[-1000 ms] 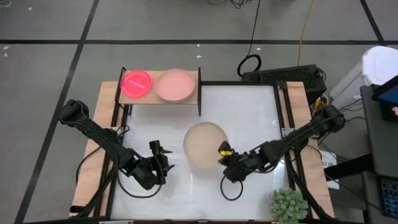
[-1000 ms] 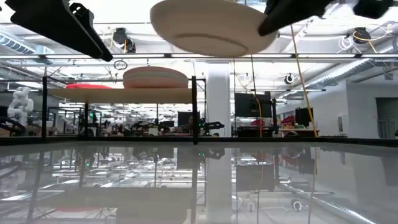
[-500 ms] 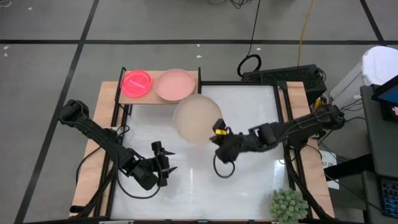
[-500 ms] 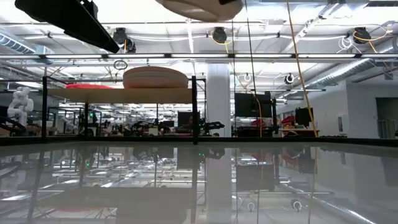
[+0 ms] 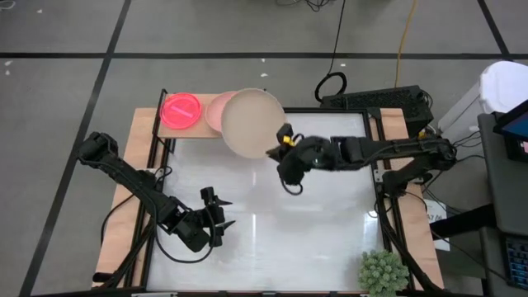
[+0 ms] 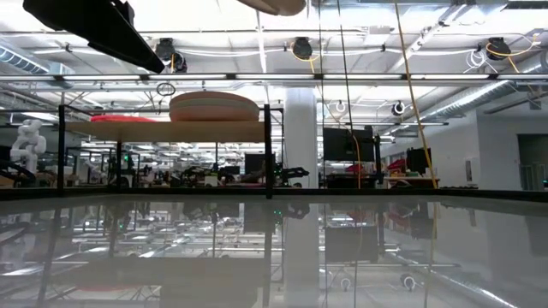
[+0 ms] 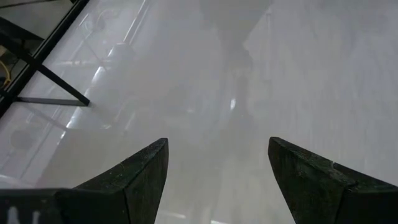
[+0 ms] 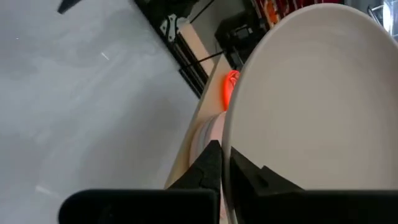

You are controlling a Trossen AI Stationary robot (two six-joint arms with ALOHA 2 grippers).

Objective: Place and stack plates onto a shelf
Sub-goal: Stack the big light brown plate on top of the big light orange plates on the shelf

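**Count of things in view**

Three plates show: one neon pink plate [image 5: 181, 110] and one dusty-pink plate [image 5: 216, 112] on the shelf [image 5: 162, 132], and one beige plate [image 5: 250, 123] held above it. The dusty-pink one may be a stack of more than one; the low view hints at layers but does not settle it. There is one shelf, one spiky green plant [image 5: 382, 272], one counter [image 5: 330, 214], and two arms, each with one gripper.
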